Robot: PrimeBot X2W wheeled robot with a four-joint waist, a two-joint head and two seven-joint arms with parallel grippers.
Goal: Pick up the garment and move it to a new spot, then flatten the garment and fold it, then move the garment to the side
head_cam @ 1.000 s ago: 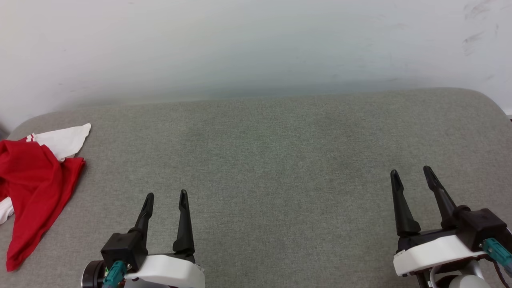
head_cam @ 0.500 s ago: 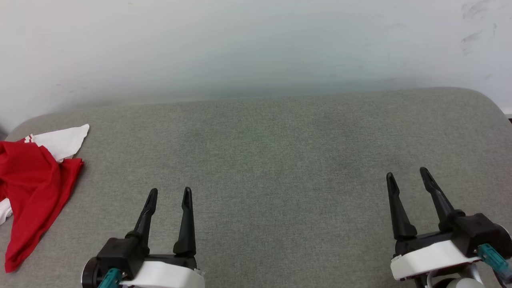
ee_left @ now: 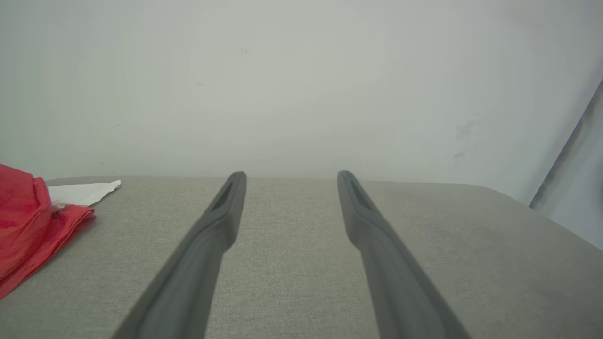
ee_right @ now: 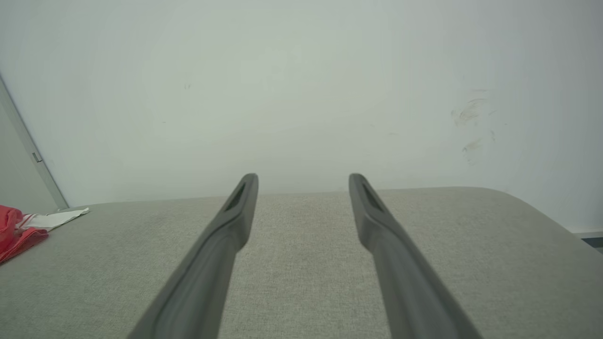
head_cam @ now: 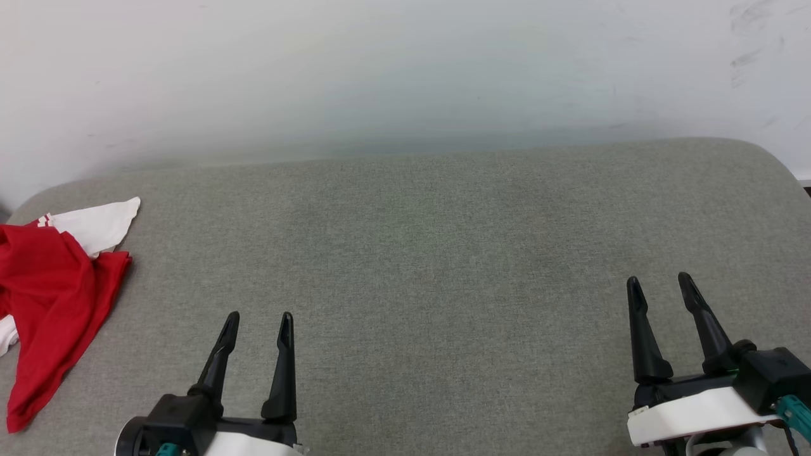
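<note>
Fabric, grey and woven, covers the wide padded bench (head_cam: 431, 253) with rounded corners, which meets a plain white wall (head_cam: 405, 63) along the upper part of the head view. Faint dark scuff marks (head_cam: 747, 60) show on that wall at the upper right of the frame.

The garment (head_cam: 51, 297), a red jersey-style T-shirt, lies crumpled at the far left edge of the head view, partly cut off by the frame. One white sleeve (head_cam: 95, 221) spreads flat at its upper end, with a bit of red-and-white striped trim beside it. A red flap trails down toward the lower left corner. The print cannot be made out.

The left tool (head_cam: 260, 316), with two long dark fingers on a black and white body, sits at the lower left of the head view. Its fingers are spread apart and empty, and it lies near the garment but clear of it. The right tool (head_cam: 659, 280) sits at the lower right, likewise released and empty, well apart from the garment.

In the left wrist view, the left tool (ee_left: 291, 175) points at the wall, with the garment (ee_left: 23, 226) at the left edge. In the right wrist view, the right tool (ee_right: 304, 177) gapes over bare grey fabric, the garment (ee_right: 14, 230) small at the far left.
</note>
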